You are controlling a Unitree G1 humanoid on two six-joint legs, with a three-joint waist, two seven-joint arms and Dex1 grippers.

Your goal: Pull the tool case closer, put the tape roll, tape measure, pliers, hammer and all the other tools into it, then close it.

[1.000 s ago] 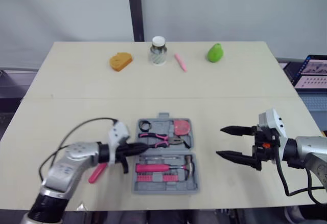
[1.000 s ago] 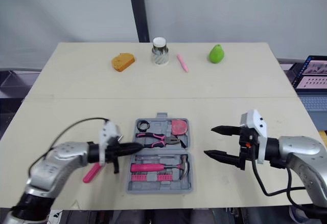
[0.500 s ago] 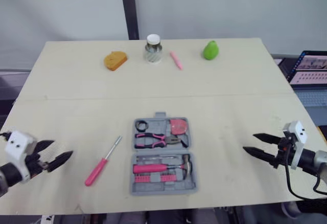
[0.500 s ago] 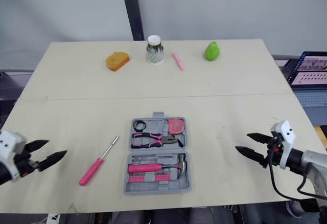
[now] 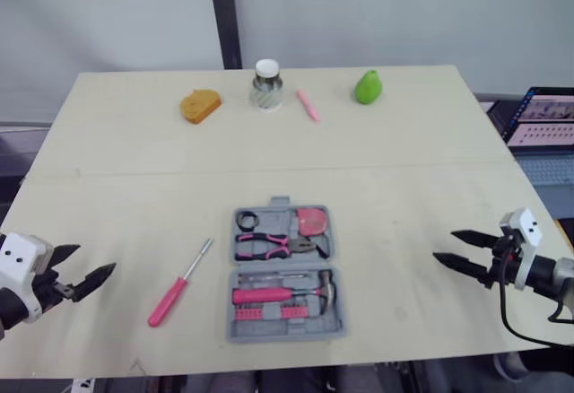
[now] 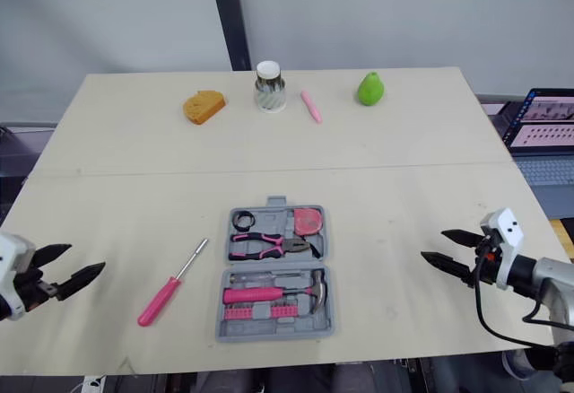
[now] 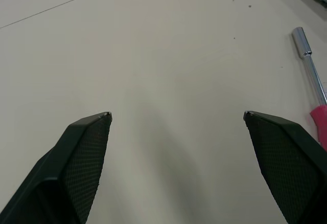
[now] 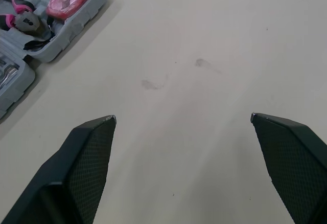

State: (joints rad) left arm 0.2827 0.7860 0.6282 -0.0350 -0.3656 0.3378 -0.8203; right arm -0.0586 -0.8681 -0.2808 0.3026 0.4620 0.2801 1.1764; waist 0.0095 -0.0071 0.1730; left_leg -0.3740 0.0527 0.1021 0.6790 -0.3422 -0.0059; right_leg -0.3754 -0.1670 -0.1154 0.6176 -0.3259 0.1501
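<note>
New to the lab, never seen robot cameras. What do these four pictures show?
A two-armed humanoid robot took them. The two wide pictures come from its head, looking down on a table. The two close ones come from wrist cameras, looking along that arm's black fingers. The left gripper and right gripper are open and hold nothing. Mid-table lies an open grey tool case holding pliers, a hammer and a pink tape measure; a pink screwdriver lies beside it, outside. A jar and a green fruit stand at the far edge.
</note>
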